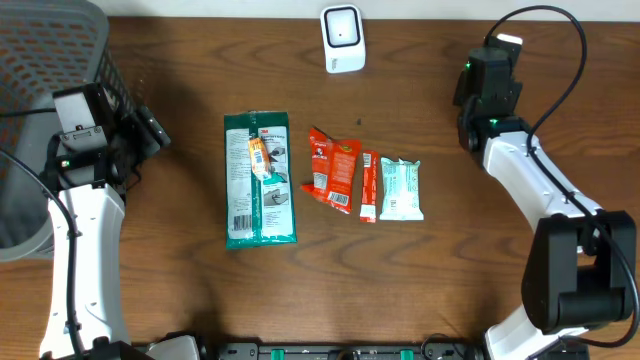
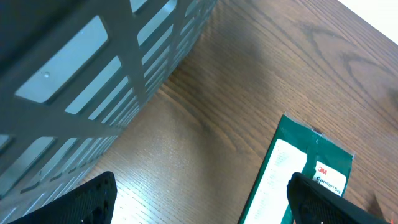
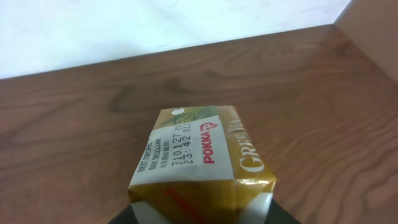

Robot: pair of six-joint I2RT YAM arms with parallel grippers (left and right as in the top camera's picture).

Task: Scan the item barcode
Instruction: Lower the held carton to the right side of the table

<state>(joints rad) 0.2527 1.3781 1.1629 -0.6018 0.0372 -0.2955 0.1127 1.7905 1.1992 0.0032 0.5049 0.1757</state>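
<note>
- The left fingers (image 2: pixel 87 202) are spread wide and hold nothing. They hover well above the brown wooden table (image 1: pixel 180 290), between the grey plastic slatted basket (image 1: pixel 45 60) and the flat green 3M pack (image 1: pixel 259 180).
- The right fingers (image 3: pixel 280 219) pinch a gold-yellow Pokka green tea carton (image 3: pixel 199 168) by its lower part. Its white printed date panel faces the right wrist camera, and no barcode shows on that face.
- The carton is held off the table at the far right side, well to the right of the small white barcode scanner (image 1: pixel 342 38), which stands at the far middle edge.
- Four items lie in a row at the middle of the table: the green pack, with a small orange-and-white label on it, then a red-orange snack packet (image 1: pixel 333 168), a slim red-and-white stick sachet (image 1: pixel 369 186) and a pale blue-and-white packet (image 1: pixel 401 189).
- The sachet and the pale packet lie just beside each other; the green pack lies close beside the red-orange packet.
</note>
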